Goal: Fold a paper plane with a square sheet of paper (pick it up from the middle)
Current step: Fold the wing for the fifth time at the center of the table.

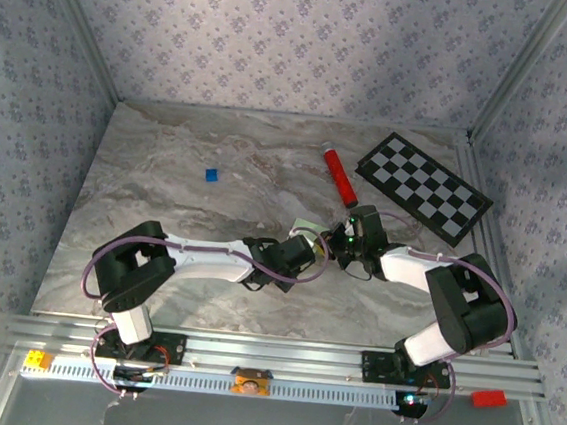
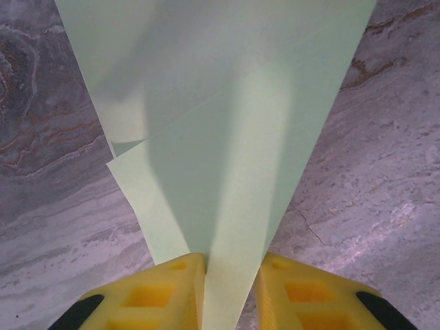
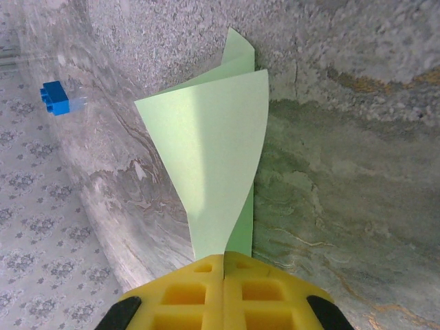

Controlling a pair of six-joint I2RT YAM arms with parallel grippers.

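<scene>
Only the right tool gripped the folded green paper (image 2: pixel 227 137) w/ it lifted mid-worktop (image 1: pixel 166 181): left tool (image 2: pixel 230 292) part open around one end, right tool (image 3: pixel 225 289) clamped the other. Best kept taut, edges aligned before creasing.

One folded pale green paper sheet (image 1: pixel 307 227), one red tube (image 1: pixel 339 176), one checkerboard (image 1: pixel 424 186), one small blue block (image 1: pixel 212 174), two grippers: left (image 1: pixel 312 252), right (image 1: pixel 340 230).
</scene>
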